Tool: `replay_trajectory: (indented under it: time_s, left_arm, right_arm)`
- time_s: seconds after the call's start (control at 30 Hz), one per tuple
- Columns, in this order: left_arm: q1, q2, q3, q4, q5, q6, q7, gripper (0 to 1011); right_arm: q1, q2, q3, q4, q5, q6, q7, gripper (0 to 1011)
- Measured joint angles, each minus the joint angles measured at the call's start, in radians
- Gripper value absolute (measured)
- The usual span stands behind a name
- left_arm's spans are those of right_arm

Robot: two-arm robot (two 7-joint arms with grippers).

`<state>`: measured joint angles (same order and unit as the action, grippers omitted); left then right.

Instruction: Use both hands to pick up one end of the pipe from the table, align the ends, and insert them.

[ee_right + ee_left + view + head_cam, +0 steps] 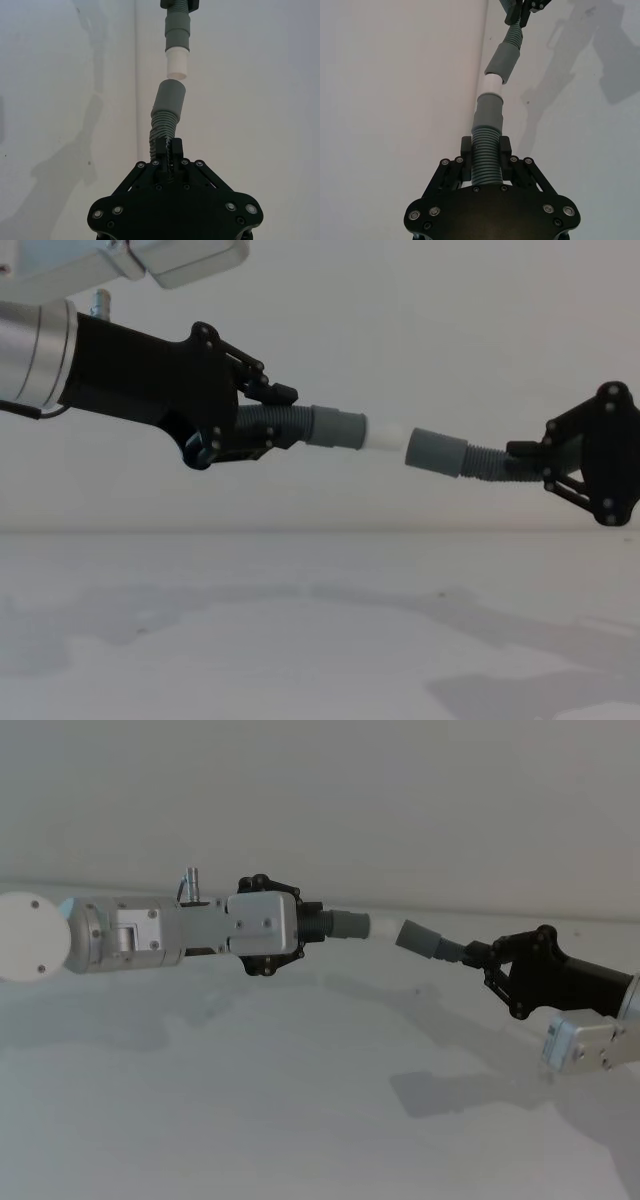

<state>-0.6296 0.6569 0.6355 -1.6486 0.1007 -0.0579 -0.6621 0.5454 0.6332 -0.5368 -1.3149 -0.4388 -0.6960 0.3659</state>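
The left black plastic two-finger claw (272, 420) is clamped on the ribbed part of a short dark-grey ribbed hose piece (300, 427), held in the air above the plain white matte worktop (320, 640). Its smooth grey cuff ends in a narrower white tip (385, 437). The right black claw (525, 455) grips the ribbed part of the second dark-grey hose piece (485, 462). That piece's smooth grey cuff (435, 451) faces the white tip, just beside it and slightly tilted, not inserted.
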Motion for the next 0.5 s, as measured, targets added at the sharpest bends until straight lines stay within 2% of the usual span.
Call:
replay_trajectory:
  time_s: [0.5]
  left_arm:
    - [0.0, 0.0, 0.0, 0.0, 0.0, 0.0, 0.0, 300]
  right_arm:
    - [0.005, 0.005, 0.0, 0.006, 0.003, -0.02, 0.004, 46]
